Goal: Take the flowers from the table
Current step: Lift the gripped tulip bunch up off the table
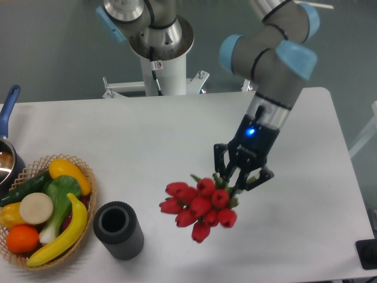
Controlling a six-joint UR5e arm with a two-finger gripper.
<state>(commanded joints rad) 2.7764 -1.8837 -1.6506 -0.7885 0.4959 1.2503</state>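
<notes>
The flowers (200, 206), a bunch of red tulips with green leaves, are over the middle right of the white table (147, 135), heads pointing to the lower left. My gripper (234, 187) comes down from the upper right onto the leafy end just behind the heads. Its fingers (222, 171) close in around the leaves and stems. The stems are hidden under the gripper. The bunch hangs well above the table.
A dark grey cylindrical cup (119, 230) stands left of the flowers. A wicker basket (88, 177) of fruit and vegetables sits at the front left. A pot with a blue handle (8, 112) is at the left edge. The robot base (159, 53) stands behind the table.
</notes>
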